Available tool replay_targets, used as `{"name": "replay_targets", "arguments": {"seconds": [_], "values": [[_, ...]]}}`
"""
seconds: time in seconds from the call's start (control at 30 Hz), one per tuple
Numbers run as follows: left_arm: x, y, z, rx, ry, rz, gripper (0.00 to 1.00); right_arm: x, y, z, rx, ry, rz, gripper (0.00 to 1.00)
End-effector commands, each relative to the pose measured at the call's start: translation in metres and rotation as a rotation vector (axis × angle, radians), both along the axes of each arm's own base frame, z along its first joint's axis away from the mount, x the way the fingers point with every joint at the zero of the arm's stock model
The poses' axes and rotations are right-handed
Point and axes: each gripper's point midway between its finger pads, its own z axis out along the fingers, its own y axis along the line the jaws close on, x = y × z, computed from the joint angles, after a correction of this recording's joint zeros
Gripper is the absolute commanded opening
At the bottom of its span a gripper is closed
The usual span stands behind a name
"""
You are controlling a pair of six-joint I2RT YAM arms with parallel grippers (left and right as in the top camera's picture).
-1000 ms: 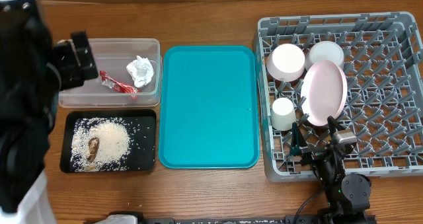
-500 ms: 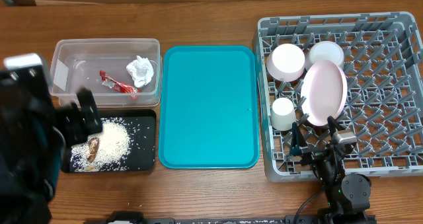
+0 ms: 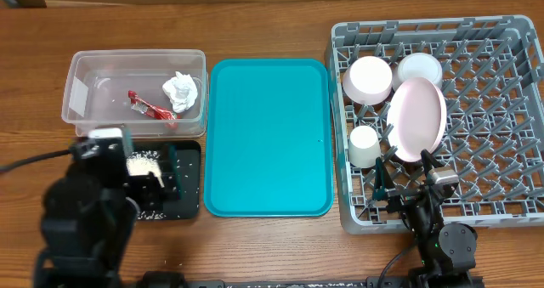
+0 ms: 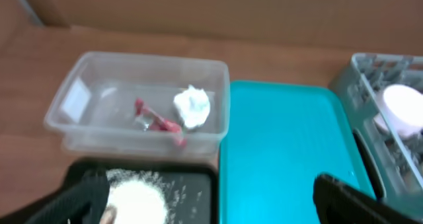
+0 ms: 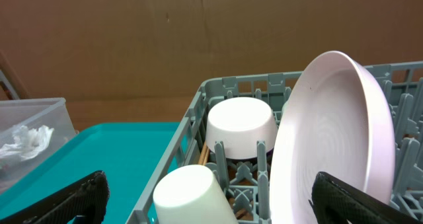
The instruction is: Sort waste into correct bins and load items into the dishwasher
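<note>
The clear tub (image 3: 72,97) at the back left holds the crumpled napkin (image 3: 180,90) and the red wrapper (image 3: 151,108). In front of it, the black tray (image 3: 189,186) carries rice (image 3: 143,165). My left gripper (image 3: 153,165) hovers open over that tray, and its wrist view shows rice (image 4: 135,197) below with nothing between the fingers. In the grey rack (image 3: 493,93) stand the pink plate (image 3: 416,118), the cup (image 3: 365,146) and two bowls (image 3: 368,78) (image 3: 419,69). At the rack's front edge my right gripper (image 3: 405,173) is open and empty, facing cup (image 5: 195,194) and plate (image 5: 330,138).
A flat teal tray (image 3: 268,135) lies between the bins and the rack, with nothing on it. My left arm's dark body covers the left half of the black tray. The right arm's base sits at the table's front edge, below the rack.
My left arm has swung from the back left, beside the clear tub, toward the front and now sits over the black tray. The right arm has not moved.
</note>
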Motion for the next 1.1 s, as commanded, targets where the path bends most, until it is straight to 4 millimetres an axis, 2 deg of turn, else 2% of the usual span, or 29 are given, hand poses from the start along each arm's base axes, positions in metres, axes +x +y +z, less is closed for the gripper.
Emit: {"name": "replay_targets", "arguments": {"seconds": [0.0, 0.17, 0.23, 0.3, 0.4, 0.67, 1.07], "values": [[0.008, -0.007, -0.029, -0.039, -0.046, -0.023, 1.00, 0.000, -0.001, -0.001, 0.006, -0.008, -0.009, 1.00], [0.028, -0.017, -0.059, -0.066, -0.218, -0.071, 1.00, 0.000, -0.001, -0.001, 0.006, -0.008, -0.009, 1.00], [0.030, -0.020, -0.067, -0.077, -0.265, -0.091, 1.00, 0.000, -0.001, -0.001, 0.006, -0.008, -0.009, 1.00], [0.030, -0.022, -0.088, -0.081, -0.343, -0.101, 1.00, 0.000, -0.001, -0.001, 0.006, -0.008, -0.009, 1.00], [0.028, -0.021, -0.103, -0.081, -0.387, -0.101, 1.00, 0.000, -0.001, -0.001, 0.006, -0.008, -0.009, 1.00], [0.026, -0.019, -0.126, -0.081, -0.445, -0.095, 1.00, 0.000, -0.001, -0.001, 0.006, -0.008, -0.009, 1.00], [0.024, 0.002, -0.157, -0.063, -0.429, -0.011, 1.00, 0.000, -0.001, -0.001, 0.006, -0.008, -0.009, 1.00]]}}
